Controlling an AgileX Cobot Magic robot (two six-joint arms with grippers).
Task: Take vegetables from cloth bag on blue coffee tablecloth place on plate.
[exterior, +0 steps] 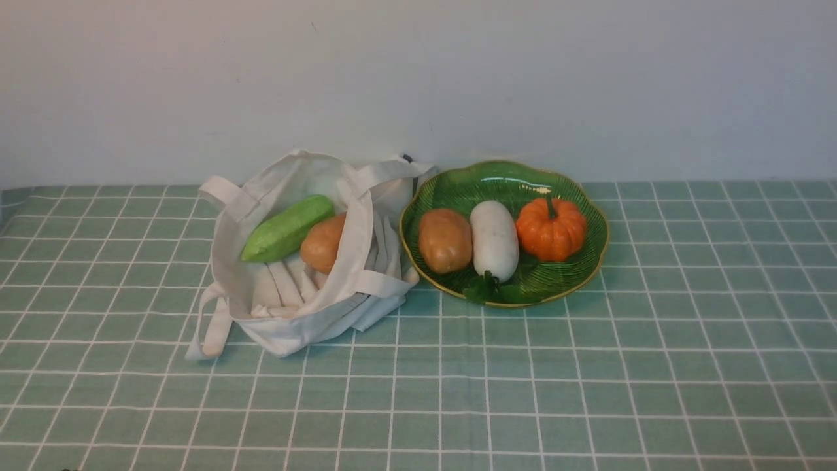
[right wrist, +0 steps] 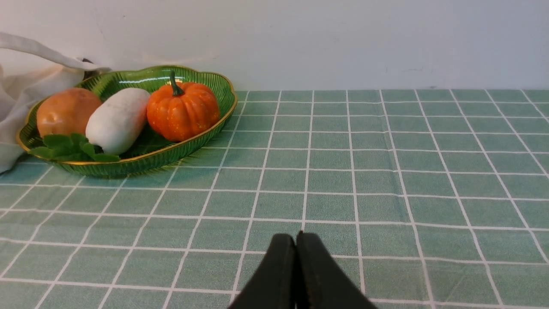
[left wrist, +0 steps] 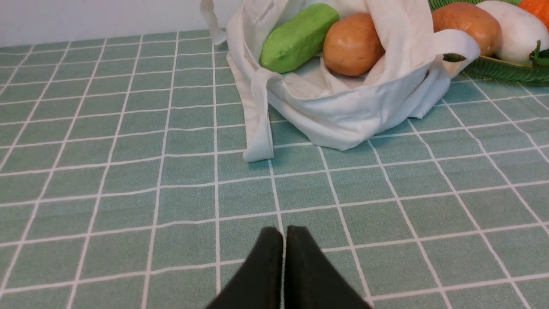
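- Bare tablecloth [exterior: 588, 392] in front of bag [exterior: 294, 314] and plate [exterior: 588, 196], which touch
- Cucumber [exterior: 286, 229], potato [exterior: 322, 244] lie in bag's open mouth
- Left gripper [left wrist: 284, 240], right gripper [right wrist: 296, 246]: jaws together, empty

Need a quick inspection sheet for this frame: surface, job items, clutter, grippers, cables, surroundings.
Surface: tablecloth, flat.
Job's things: cloth bag lies open beside the plate. Cucumber and one potato in the bag; second potato, white radish and pumpkin on the plate.
Clutter: nothing seen.
Grippers: left gripper shut, empty; right gripper shut, empty; both short of the items.
Cables: nothing seen.
Surroundings: plain wall behind.
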